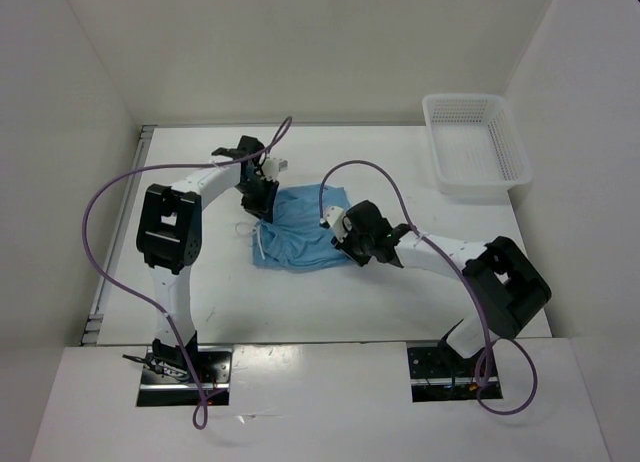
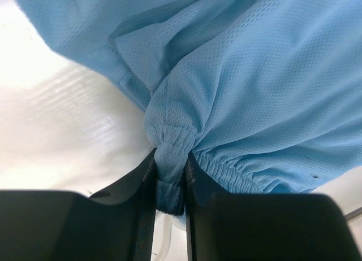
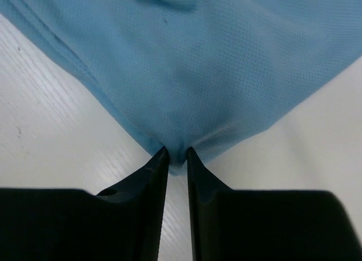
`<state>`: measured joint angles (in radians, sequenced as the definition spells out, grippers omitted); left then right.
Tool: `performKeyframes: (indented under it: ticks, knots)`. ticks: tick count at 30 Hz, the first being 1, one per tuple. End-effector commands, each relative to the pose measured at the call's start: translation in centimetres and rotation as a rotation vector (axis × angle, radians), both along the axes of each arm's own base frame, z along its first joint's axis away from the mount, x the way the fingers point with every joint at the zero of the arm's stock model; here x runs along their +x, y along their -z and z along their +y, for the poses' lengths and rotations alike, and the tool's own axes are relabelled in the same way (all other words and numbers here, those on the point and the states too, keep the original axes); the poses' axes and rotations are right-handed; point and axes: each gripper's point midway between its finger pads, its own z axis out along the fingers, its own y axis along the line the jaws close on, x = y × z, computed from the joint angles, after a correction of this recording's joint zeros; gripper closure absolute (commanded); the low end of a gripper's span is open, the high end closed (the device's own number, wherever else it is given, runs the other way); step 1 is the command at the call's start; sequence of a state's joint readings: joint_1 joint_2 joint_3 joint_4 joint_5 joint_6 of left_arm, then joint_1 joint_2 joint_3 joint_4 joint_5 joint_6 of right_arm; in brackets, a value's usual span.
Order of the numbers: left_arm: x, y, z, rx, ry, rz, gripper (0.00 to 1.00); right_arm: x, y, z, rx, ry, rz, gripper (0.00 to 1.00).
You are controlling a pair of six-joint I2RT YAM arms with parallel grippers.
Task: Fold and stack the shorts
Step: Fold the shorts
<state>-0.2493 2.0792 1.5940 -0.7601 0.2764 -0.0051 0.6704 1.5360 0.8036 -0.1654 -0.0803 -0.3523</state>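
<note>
The light sky-blue shorts (image 1: 300, 232) lie folded in the middle of the white table, their white drawstring (image 1: 255, 244) trailing at the left edge. My left gripper (image 1: 262, 210) is shut on the gathered elastic waistband at the shorts' upper left corner; in the left wrist view the bunched waistband (image 2: 169, 159) sits pinched between the black fingers. My right gripper (image 1: 340, 232) is shut on the shorts' right edge; in the right wrist view a corner of the blue fabric (image 3: 176, 151) is pinched between the fingertips just above the table.
A white plastic mesh basket (image 1: 475, 142) stands at the back right of the table. White walls close in the table on the left, back and right. Purple cables loop over both arms.
</note>
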Motion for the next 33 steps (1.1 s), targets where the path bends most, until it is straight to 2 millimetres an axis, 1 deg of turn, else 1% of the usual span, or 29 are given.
performKeyframes:
  ticks: [1, 2, 3, 4, 6, 8, 9, 10, 11, 12, 13, 14, 16, 17, 18, 20, 21, 22, 23, 24, 25, 26, 27, 28, 29, 30, 31, 32, 33]
  knots:
    - [3.6, -3.0, 0.4, 0.005, -0.021, -0.157, 0.79, -1.3, 0.8, 1.6, 0.036, -0.049, 0.021, 0.77]
    - [3.8, -3.1, 0.3, 0.002, -0.021, -0.168, 0.77, -1.4, 0.9, 1.5, 0.030, -0.049, 0.028, 0.81]
    - [4.1, -3.1, 1.0, 0.011, -0.037, -0.170, 0.75, -2.1, 1.3, 1.6, 0.024, -0.076, 0.038, 0.87]
    - [4.5, -3.0, 0.9, 0.009, -0.037, -0.179, 0.73, -2.6, 1.6, 1.7, 0.015, -0.094, 0.041, 0.91]
    - [4.8, -2.6, 2.0, 0.022, -0.061, -0.171, 0.71, -2.8, 1.6, 1.9, 0.014, -0.103, 0.041, 1.00]
    - [5.2, -2.3, 1.9, 0.019, -0.062, -0.183, 0.69, -3.2, 1.8, 1.6, -0.008, -0.136, 0.047, 1.00]
    - [5.4, -2.3, 2.4, 0.020, -0.072, -0.183, 0.69, -3.4, 1.8, 1.9, -0.014, -0.159, 0.040, 1.00]
    - [5.7, -2.4, 2.5, 0.028, -0.077, -0.198, 0.67, -3.8, 2.0, 1.9, -0.027, -0.183, 0.041, 1.00]
    - [5.7, -2.0, 2.6, 0.031, -0.077, -0.189, 0.66, -3.5, 1.9, 1.7, -0.048, -0.203, 0.019, 1.00]
    - [6.0, -2.2, 2.9, 0.029, -0.086, -0.198, 0.64, -4.0, 2.3, 1.7, -0.060, -0.223, 0.020, 1.00]
    - [6.1, -2.2, 2.9, 0.029, -0.086, -0.198, 0.62, -3.8, 2.3, 1.4, -0.074, -0.223, 0.008, 1.00]
    - [6.0, -2.3, 2.7, 0.020, -0.082, -0.196, 0.57, -3.5, 1.9, 1.3, -0.080, -0.222, -0.011, 0.87]
    - [5.6, -2.1, 2.3, -0.005, -0.072, -0.179, 0.53, -3.1, 1.1, 1.7, -0.071, -0.221, -0.023, 0.70]
    - [5.6, -2.5, 2.3, -0.007, -0.072, -0.190, 0.51, -2.7, 0.0, 1.7, -0.067, -0.222, -0.052, 0.55]
    - [5.2, -2.1, 2.2, -0.014, -0.068, -0.174, 0.48, -2.3, -1.0, 1.9, -0.068, -0.216, -0.063, 0.49]
    - [4.7, -3.0, 2.1, -0.024, -0.065, -0.180, 0.44, -1.5, -2.7, 1.9, -0.073, -0.195, -0.098, 0.36]
    - [4.7, -3.0, 2.1, -0.024, -0.065, -0.180, 0.43, -0.6, -4.8, 2.3, -0.053, -0.181, -0.143, 0.32]
    - [4.6, -4.0, 2.0, -0.036, -0.062, -0.191, 0.40, -0.2, -5.7, 1.9, -0.057, -0.163, -0.152, 0.28]
    - [4.6, -4.0, 2.0, -0.036, -0.062, -0.191, 0.39, 0.3, -6.9, 1.7, -0.050, -0.145, -0.173, 0.26]
    - [4.6, -4.7, 2.0, -0.039, -0.062, -0.208, 0.39, 1.5, -10.1, 1.7, -0.012, -0.116, -0.234, 0.22]
    - [4.4, -5.3, 2.0, -0.042, -0.062, -0.220, 0.38, 2.0, -11.5, 1.3, -0.002, -0.098, -0.250, 0.20]
    - [4.3, -5.7, 2.2, -0.033, -0.066, -0.223, 0.34, 3.7, -14.1, 0.3, 0.022, -0.040, -0.309, 0.18]
    - [4.2, -6.2, 2.7, -0.033, -0.077, -0.234, 0.32, 4.3, -16.2, -0.8, 0.024, -0.010, -0.360, 0.13]
    - [3.9, -6.2, 2.8, -0.033, -0.077, -0.231, 0.30, 5.0, -17.5, -1.7, 0.024, 0.020, -0.396, 0.13]
    - [3.8, -6.4, 3.3, -0.032, -0.087, -0.233, 0.27, 6.1, -19.0, -3.6, 0.016, 0.074, -0.428, 0.12]
    - [3.7, -7.1, 4.1, -0.033, -0.104, -0.248, 0.27, 6.8, -19.9, -5.0, 0.000, 0.115, -0.456, 0.12]
    - [3.3, -7.1, 4.3, -0.042, -0.109, -0.240, 0.25, 7.2, -20.7, -6.4, -0.011, 0.159, -0.472, 0.12]
    - [3.2, -8.1, 5.1, -0.053, -0.126, -0.261, 0.20, 8.2, -21.3, -8.8, -0.024, 0.239, -0.477, 0.10]
    - [3.1, -8.7, 5.7, -0.053, -0.140, -0.272, 0.17, 8.6, -21.6, -10.3, -0.033, 0.296, -0.478, 0.10]
